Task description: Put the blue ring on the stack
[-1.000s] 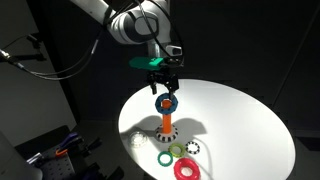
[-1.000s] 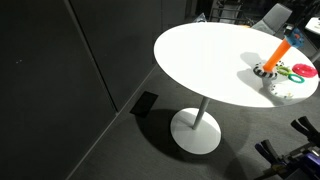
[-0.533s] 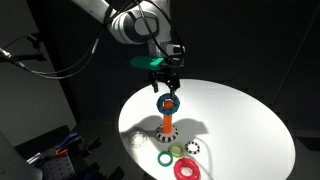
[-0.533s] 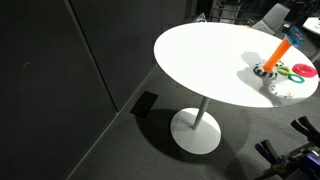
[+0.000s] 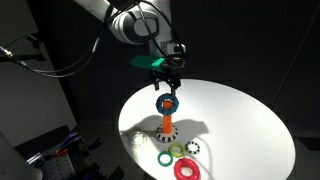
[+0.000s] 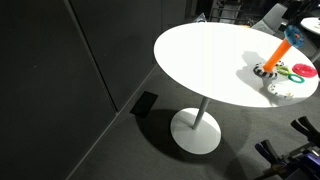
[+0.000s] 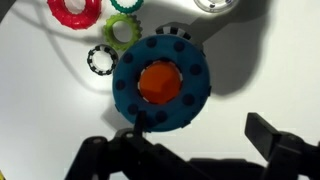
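Framing the stack (image 7: 160, 84) (orange top in its hole), the blue ring (image 7: 124, 86); fingers (image 7: 272, 137) seemingly apart.

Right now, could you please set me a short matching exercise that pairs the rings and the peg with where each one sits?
Things
1. blue ring
2. stack
3. red-pink ring
4. green ring

Places
A. upright on the table
B. flat on the table, the largest loose ring
C. off the table, at the stack's top, just below the end effector
D. flat on the table, a smaller ring next to the red-pink one

Pairs: 1-C, 2-A, 3-B, 4-D.
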`<state>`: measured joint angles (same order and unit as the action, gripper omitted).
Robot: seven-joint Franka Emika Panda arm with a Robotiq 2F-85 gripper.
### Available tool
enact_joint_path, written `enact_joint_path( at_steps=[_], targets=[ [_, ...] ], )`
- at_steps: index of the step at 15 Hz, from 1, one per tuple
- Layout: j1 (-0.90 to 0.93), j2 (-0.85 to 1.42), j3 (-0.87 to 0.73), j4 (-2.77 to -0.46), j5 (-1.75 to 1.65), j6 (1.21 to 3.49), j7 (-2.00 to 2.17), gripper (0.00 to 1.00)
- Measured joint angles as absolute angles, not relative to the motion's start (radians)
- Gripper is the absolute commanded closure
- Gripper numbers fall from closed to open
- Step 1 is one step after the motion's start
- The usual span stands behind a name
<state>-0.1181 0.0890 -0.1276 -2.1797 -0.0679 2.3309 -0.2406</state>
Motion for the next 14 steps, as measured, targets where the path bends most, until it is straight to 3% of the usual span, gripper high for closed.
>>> enact_joint_path(
  at_steps=[14],
  targets=[
    [-0.12,0.111,-0.128,-2.181,0.001,2.36,-0.317,0.0]
  ],
)
